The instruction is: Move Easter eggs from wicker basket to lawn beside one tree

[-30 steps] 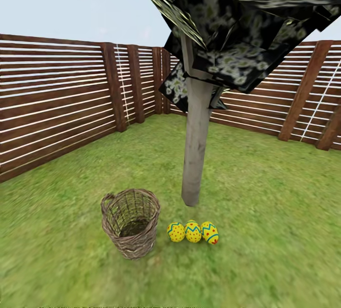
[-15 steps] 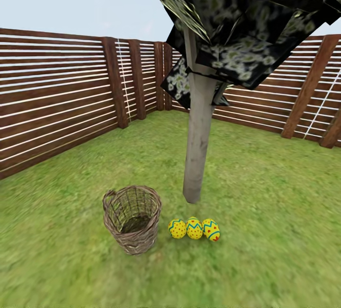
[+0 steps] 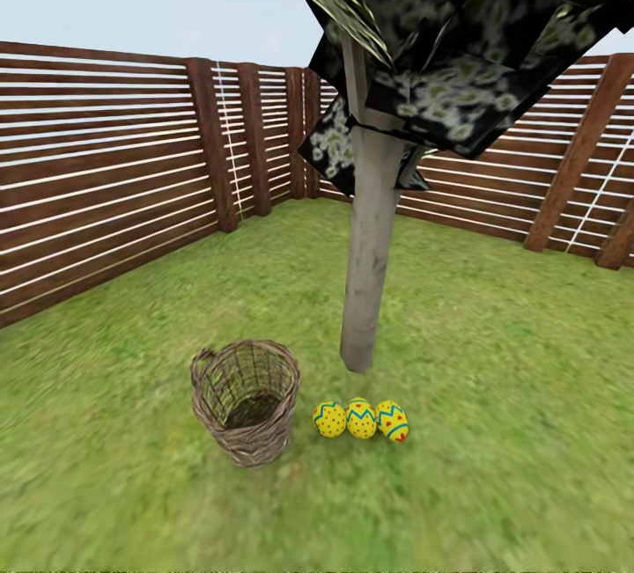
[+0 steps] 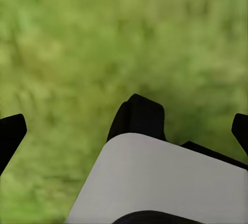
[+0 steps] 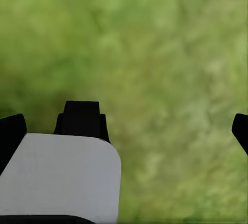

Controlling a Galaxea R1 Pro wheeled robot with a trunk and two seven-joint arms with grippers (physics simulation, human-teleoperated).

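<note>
The three Easter eggs lie in a tight row on the lawn, touching one another, just in front of the foot of the tree with the pale trunk. The wicker basket stands upright just beside the row, on the side toward the slatted fence, and what I can see of its inside looks empty, though its near wall hides part of the bottom. By my reckoning the task is still far from done. My left end effector is spread wide over blurred grass, holding nothing, with a dark fingertip at each side of its wrist view; my right end effector is the same, wide and empty. The risk from here is mostly my own: if I roll closer, my base or a low arm could knock the eggs, and being round they would roll off from the tree. Bumping the basket could tip it onto the nearest egg.
</note>
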